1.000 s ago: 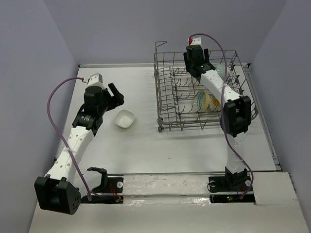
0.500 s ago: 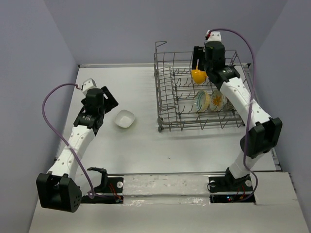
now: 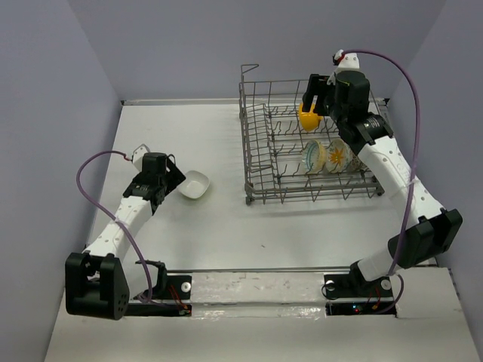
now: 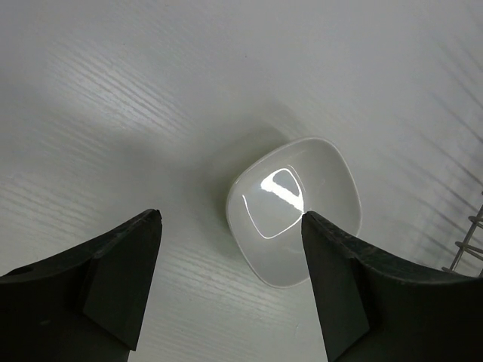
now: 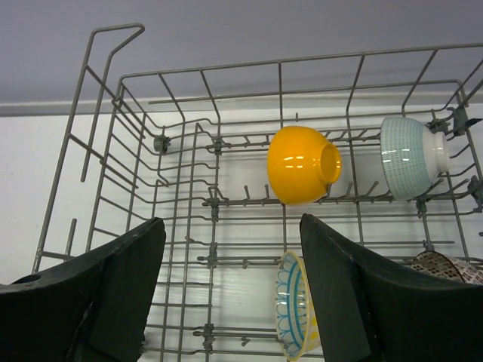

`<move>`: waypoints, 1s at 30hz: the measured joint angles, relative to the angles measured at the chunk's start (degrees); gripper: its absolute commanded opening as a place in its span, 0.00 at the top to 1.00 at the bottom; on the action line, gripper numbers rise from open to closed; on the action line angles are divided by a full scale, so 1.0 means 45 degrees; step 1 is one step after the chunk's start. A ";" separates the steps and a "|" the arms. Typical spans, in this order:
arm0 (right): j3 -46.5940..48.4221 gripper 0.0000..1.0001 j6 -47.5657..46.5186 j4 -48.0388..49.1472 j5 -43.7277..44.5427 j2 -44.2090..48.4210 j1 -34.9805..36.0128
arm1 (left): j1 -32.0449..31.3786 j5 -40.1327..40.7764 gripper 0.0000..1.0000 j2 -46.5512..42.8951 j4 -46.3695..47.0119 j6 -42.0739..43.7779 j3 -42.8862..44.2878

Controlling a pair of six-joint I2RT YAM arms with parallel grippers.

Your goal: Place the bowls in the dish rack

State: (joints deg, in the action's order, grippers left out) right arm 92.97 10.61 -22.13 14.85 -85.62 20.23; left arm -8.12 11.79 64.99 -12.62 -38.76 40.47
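Note:
The white squarish bowl [image 3: 194, 185] [image 4: 294, 207] sits upright on the table, left of the dish rack [image 3: 256, 151] [image 5: 98, 90]. My left gripper [image 3: 174, 178] [image 4: 230, 217] hangs open just above and left of it, holding nothing. In the rack the orange-yellow bowl [image 3: 308, 117] [image 5: 302, 175] lies on its side on the tines. A pale teal bowl [image 5: 407, 157] rests beside it. A blue-rimmed bowl [image 3: 313, 154] [image 5: 296, 305] stands on edge nearer me, next to a yellow-patterned bowl [image 3: 338, 154] and a brown-speckled bowl [image 5: 441, 265]. My right gripper [image 3: 312, 94] [image 5: 232, 220] is open and empty above the rack's back.
The rack has tall wire sides and a raised handle [image 5: 113, 34] at its far left corner. Grey walls close in the table at the back and both sides. My right arm [image 3: 392, 166] reaches over the rack's right side.
My right arm has risen higher above the rack, partly uncovering the orange-yellow bowl on the tines. My left arm has come down and nearer, its gripper now next to the white bowl.

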 measured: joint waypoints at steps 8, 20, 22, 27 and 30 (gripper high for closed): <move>-0.0039 0.23 0.0291 -0.0034 -0.0889 -0.0073 0.0000 | 0.0000 -0.0073 0.20 0.0481 0.0374 -0.0253 -0.0015; -0.0039 0.30 0.0384 -0.0068 -0.1996 -0.0073 0.0000 | 0.0000 -0.0748 0.24 0.0947 0.1127 -0.0942 -0.1112; 0.0010 0.30 0.0374 -0.0185 -0.2550 -0.0078 0.0049 | 0.0000 -0.0753 0.24 0.0971 0.1200 -0.1025 -0.1171; 0.0874 0.30 -0.0058 -0.0865 -0.2725 -0.0529 0.1491 | 0.0000 -0.0767 0.23 0.0923 0.1360 -0.1132 -0.1151; 0.1438 0.30 -0.0335 -0.1088 -0.2453 -0.0976 0.3405 | 0.0010 -0.0763 0.23 0.0831 0.1180 -0.1127 -0.0962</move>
State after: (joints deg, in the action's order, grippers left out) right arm 99.44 9.10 -27.03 3.81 -90.02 35.55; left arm -8.08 8.36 68.73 -7.31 -43.83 36.14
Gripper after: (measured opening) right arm 0.702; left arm 0.766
